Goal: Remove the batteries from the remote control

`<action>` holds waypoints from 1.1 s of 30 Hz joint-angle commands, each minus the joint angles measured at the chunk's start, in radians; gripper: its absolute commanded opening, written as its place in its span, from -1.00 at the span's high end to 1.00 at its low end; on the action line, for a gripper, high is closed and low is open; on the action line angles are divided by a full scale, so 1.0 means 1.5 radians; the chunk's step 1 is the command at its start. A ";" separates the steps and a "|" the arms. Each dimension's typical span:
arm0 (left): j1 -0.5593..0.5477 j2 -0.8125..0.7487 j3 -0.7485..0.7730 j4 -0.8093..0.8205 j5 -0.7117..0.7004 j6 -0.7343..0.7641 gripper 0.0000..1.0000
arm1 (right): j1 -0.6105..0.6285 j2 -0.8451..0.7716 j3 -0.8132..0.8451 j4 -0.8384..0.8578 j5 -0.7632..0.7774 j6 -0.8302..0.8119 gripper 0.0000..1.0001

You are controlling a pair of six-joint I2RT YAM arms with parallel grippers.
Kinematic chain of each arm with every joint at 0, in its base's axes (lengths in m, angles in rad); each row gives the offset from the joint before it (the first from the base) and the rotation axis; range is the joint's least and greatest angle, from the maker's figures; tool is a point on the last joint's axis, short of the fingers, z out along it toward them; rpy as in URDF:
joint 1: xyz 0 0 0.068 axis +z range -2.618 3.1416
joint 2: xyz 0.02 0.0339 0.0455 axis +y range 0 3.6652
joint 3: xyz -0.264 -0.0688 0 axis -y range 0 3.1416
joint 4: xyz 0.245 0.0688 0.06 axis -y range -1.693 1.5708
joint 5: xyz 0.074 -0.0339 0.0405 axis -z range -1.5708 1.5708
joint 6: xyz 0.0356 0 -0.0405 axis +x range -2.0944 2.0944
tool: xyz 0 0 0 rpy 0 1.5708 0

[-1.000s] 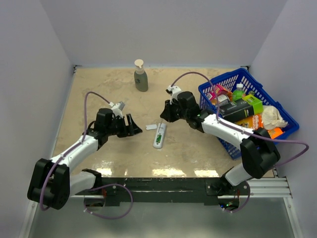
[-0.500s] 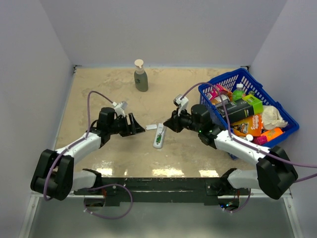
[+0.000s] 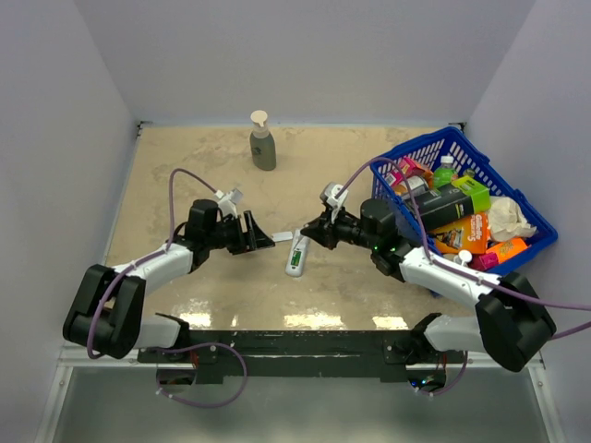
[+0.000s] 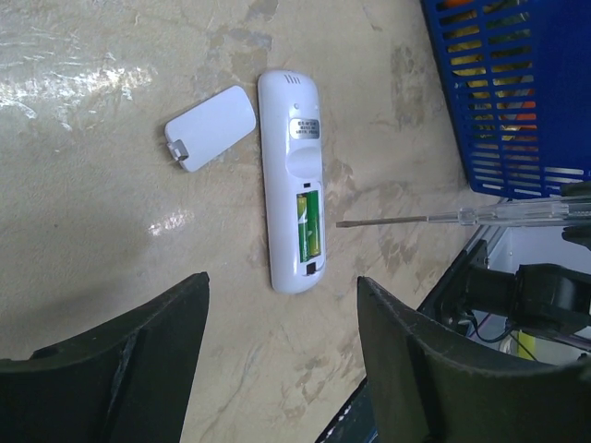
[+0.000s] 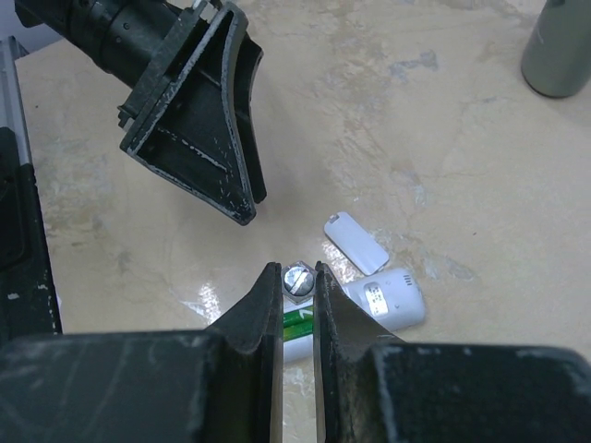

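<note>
The remote control (image 3: pixel 296 254) lies back side up at mid-table, green batteries (image 4: pixel 309 224) showing in its open recess. It also shows in the left wrist view (image 4: pixel 288 185). Its small white cover (image 3: pixel 282 237) lies beside it on the table. My left gripper (image 3: pixel 261 234) is open and empty, low and just left of the cover, pointing at the remote. My right gripper (image 3: pixel 310 233) is shut on a thin grey stick with a clear handle (image 4: pixel 443 218). The stick's tip is beside the battery recess. In the right wrist view the stick's end (image 5: pixel 297 278) sits between the pads, above the batteries (image 5: pixel 297 323).
A blue basket (image 3: pixel 420 146) full of packages stands at the right, behind my right arm. A grey pump bottle (image 3: pixel 263 143) stands at the back centre. The sandy tabletop runs between the walls on the left, back and right.
My right gripper has moved nearer, bringing the stick's tip to the remote. My left gripper has crept right toward the cover. The remote and cover have not moved.
</note>
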 commanded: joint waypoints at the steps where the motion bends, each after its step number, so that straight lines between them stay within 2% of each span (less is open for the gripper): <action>1: -0.005 0.007 -0.010 0.045 0.019 -0.010 -0.37 | 0.006 0.015 -0.003 0.050 -0.035 -0.050 1.00; 10: -0.007 0.006 -0.015 0.044 0.027 -0.005 -0.37 | 0.031 0.020 0.002 0.012 -0.002 -0.093 1.00; 33: -0.008 -0.021 -0.032 0.023 0.019 -0.002 -0.36 | 0.043 0.026 0.011 -0.042 0.047 -0.125 1.00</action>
